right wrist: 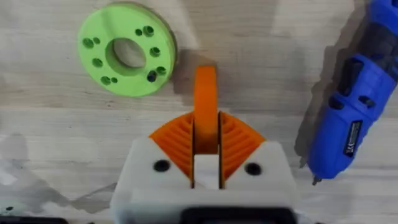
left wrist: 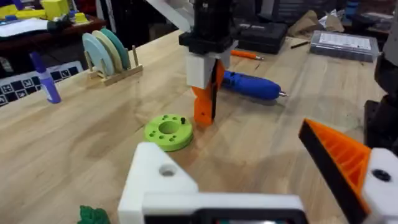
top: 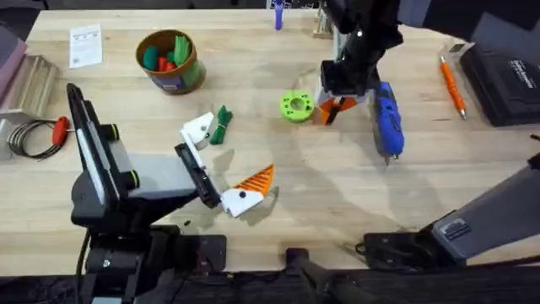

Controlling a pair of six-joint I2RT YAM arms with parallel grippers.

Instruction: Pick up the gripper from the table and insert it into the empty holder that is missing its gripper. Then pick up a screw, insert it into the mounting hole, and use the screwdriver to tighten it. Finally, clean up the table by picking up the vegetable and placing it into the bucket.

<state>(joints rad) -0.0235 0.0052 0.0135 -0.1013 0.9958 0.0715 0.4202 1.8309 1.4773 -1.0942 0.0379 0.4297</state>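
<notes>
My right pincer clamps the orange tip at desk 1 o'clock. Left pincer gapes, one mount bare. Insertion, screw, vegetable pending.

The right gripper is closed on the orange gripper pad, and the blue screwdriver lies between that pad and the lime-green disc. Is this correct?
Not fully. The right gripper is shut on the orange gripper pad, but the blue screwdriver is not between it and the lime-green disc. The overhead view shows the pad in the middle: disc on one side, screwdriver on the other.
</notes>
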